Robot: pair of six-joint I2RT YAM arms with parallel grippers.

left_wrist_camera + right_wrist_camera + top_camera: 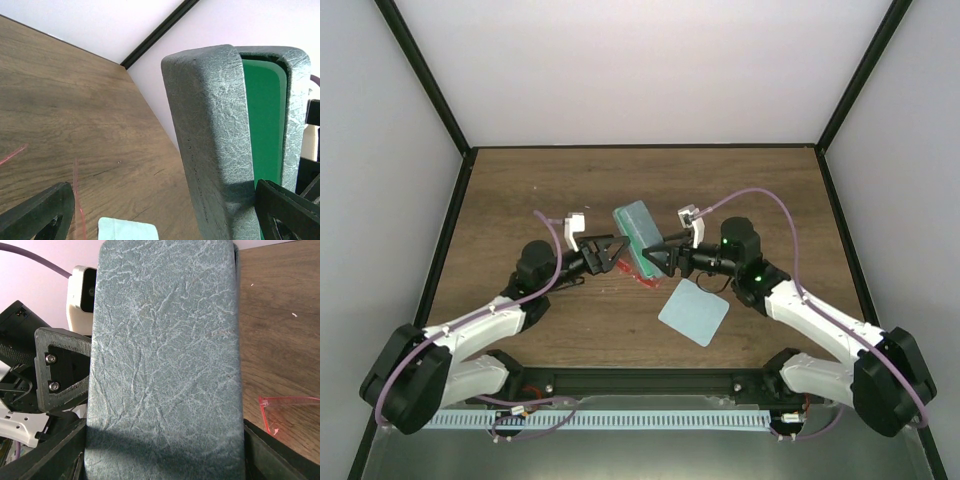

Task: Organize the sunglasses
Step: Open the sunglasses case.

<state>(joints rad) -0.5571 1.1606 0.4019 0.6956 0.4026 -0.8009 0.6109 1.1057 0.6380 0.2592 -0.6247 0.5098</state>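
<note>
At centre-left, the left tool (612, 254) gapes wide, gripping nothing, one finger at the mouth of the case (638, 230). Just beside the case, a clear plastic bag with red edges lies on the worktop (520, 190). Clamped across the case, the right tool (655, 260) should hold steady while it is opened.

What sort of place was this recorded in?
Probably a lab test booth: a wooden table boxed in by plain white walls and black frame posts.
</note>
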